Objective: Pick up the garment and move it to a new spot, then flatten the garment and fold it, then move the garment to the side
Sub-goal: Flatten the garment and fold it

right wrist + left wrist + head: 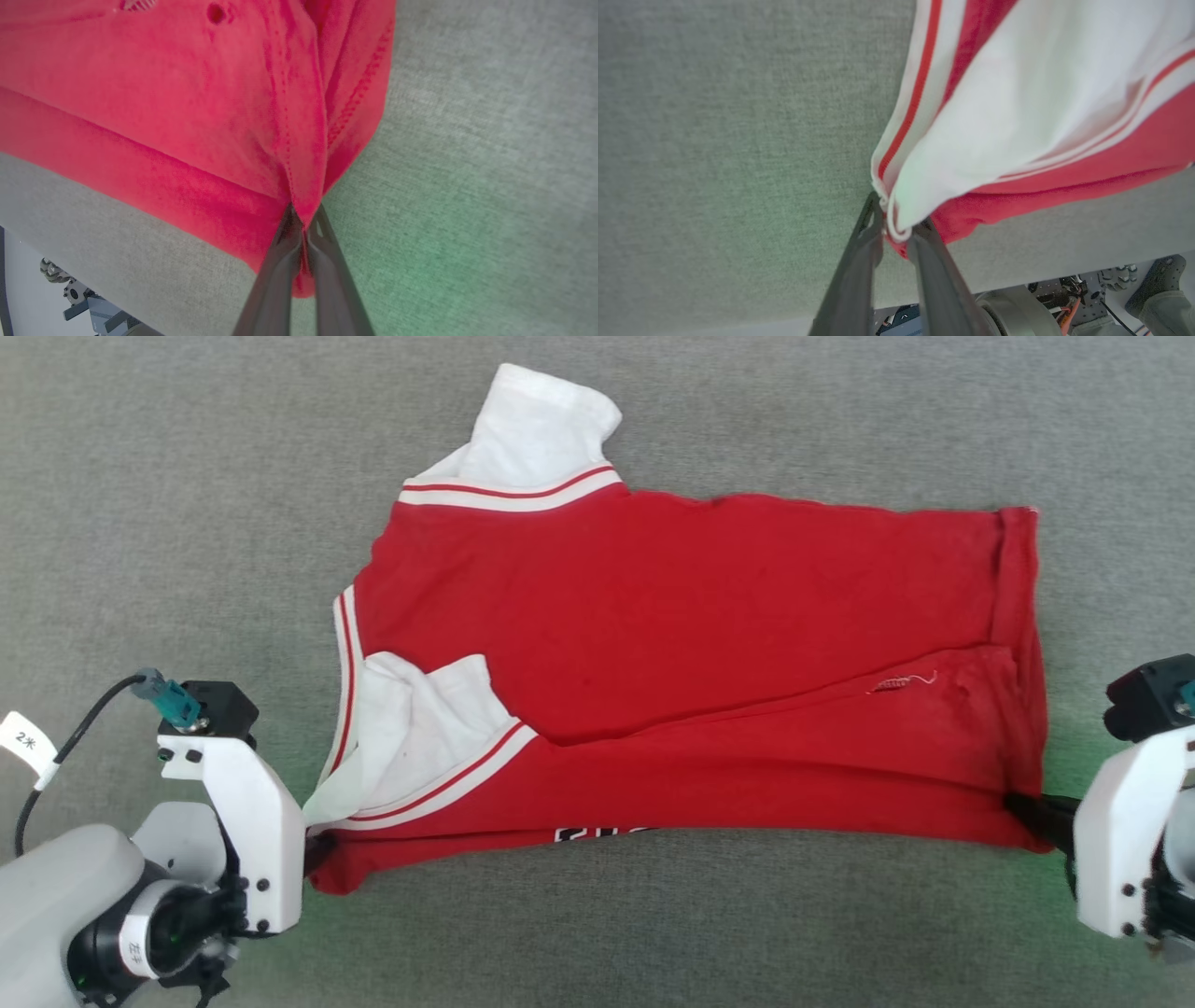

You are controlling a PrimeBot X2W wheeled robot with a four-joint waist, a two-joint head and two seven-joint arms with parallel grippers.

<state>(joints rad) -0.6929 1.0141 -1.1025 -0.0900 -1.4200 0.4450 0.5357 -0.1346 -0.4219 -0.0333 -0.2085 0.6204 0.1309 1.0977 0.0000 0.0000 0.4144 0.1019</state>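
The garment (672, 644) is a red shirt lying folded lengthwise on the grey tabletop, with its white sleeves at the left and its hem at the right. A strip of black-and-white number print shows at its near fold. My left gripper (317, 849) pinches the near left corner, where a white sleeve end (1017, 116) and red cloth bunch between the fingertips (896, 228). My right gripper (1027, 812) is shut on the near right hem corner, and the red fabric (187, 93) fans away from its tips (303, 224). The held near edge is stretched between the two grippers.
Grey fabric covers the table (187, 476) all around the shirt. The table's near edge (1017, 284) lies just behind my fingers, with robot base parts and a dark shoe (1162, 280) on the floor below. A tagged cable (23, 742) hangs off my left wrist.
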